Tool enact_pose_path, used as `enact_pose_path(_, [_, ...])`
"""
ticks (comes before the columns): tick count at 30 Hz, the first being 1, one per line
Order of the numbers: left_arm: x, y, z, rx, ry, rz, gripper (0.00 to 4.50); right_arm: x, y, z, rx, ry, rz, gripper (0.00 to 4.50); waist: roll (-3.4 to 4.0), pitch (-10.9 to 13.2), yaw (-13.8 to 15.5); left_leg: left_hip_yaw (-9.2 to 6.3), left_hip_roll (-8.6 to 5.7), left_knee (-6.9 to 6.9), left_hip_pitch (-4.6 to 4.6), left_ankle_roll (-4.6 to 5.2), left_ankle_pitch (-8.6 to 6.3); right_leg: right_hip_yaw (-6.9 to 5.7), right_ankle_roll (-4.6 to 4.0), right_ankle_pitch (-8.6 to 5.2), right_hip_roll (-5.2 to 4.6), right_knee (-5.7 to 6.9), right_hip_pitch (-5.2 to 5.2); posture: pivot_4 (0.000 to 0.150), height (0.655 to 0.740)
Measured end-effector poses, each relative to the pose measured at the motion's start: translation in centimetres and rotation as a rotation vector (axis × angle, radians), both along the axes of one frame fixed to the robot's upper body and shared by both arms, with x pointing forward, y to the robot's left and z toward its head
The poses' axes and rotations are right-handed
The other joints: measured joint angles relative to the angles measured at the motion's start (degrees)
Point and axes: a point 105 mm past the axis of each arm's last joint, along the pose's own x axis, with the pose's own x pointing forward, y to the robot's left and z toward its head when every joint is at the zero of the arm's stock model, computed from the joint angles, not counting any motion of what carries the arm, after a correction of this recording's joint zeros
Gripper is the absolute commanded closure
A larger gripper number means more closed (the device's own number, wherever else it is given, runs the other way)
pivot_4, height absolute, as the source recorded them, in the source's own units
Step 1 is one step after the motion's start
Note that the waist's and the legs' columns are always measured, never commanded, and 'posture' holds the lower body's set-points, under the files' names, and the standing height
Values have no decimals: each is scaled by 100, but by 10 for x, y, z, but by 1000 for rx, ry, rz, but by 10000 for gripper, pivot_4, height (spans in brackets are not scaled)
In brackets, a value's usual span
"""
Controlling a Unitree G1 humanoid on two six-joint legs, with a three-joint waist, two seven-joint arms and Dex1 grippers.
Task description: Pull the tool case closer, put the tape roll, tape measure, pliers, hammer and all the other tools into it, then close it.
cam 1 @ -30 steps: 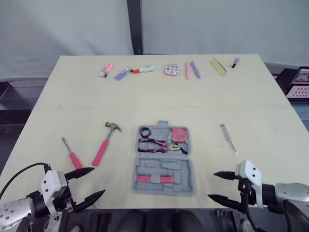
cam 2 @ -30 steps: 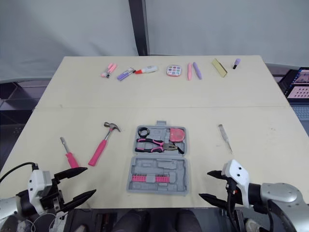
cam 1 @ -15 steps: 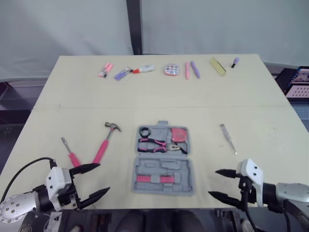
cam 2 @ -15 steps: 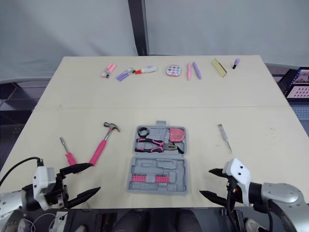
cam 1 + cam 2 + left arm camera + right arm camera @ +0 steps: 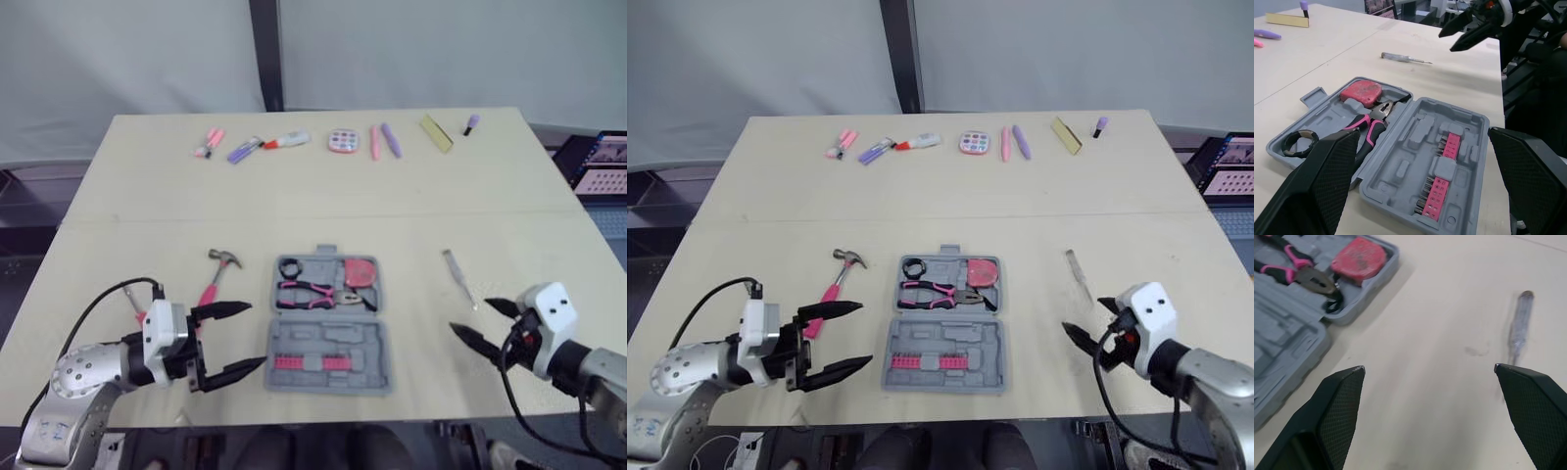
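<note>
Currently I see the left tool (image 5: 257, 335) spread wide just left of the open tool case (image 5: 333, 345), and the right tool (image 5: 469, 314) released near the screwdriver (image 5: 458, 279).

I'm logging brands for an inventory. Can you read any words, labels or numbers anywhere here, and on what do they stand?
No text can be read anywhere.
The tape measure: red face, any marking too blurred to read.
The pink bit strip in the tool case: no legible print.
The screen beyond the table: content too small to read.
The white tube at the far edge: label too small to read.
</note>
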Motion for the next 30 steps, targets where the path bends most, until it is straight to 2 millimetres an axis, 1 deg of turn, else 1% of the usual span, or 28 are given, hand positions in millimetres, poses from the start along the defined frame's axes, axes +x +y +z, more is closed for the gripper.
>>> enact_pose_path(2, [4,-4,3,0,-14,-6,0,13,-5,-3,2,18,-67,201,0,0,-17,-1,-1,0,2,0,0,1,0,0,-1,6,-1,1500,7400])
enact_pose_path(5, [8,-6,3,2,-8,4,0,32,-11,-12,54,72,-159,201,5,2,-57,-3,-4,-5,1,0,0,1,0,0,-3,14,-8,1500,7400])
enact_pose_path(8, [9,-7,3,3,0,14,0,43,-18,-17,84,113,-222,201,6,3,-74,-3,-4,-8,0,0,0,0,0,0,-2,19,-10,1500,7400])
enact_pose_path(11, [11,-8,4,4,0,23,0,55,-24,-17,73,118,-260,201,7,3,-84,-2,-3,-6,0,0,0,0,0,0,-2,19,-11,1500,7400])
enact_pose_path(14, [11,-8,4,6,2,28,0,62,-23,-21,63,132,-264,201,8,3,-82,-3,-4,-6,0,0,0,0,0,0,-3,24,-13,1500,7400])
enact_pose_path(17, [13,-8,5,10,-2,35,0,71,-23,-29,47,159,-268,201,8,3,-87,-2,-4,-3,1,0,0,1,0,0,-4,26,-13,1500,7400])
enact_pose_path(22, [13,-9,7,12,-8,38,0,78,-22,-40,21,184,-262,201,8,3,-91,-1,-5,-3,0,0,0,0,0,0,-4,32,-17,1500,7400])
enact_pose_path(30, [13,-10,8,19,-14,52,0,93,-16,-45,28,177,-252,201,10,3,-98,-2,-4,-2,0,0,0,0,0,0,-4,34,-18,1500,7400])
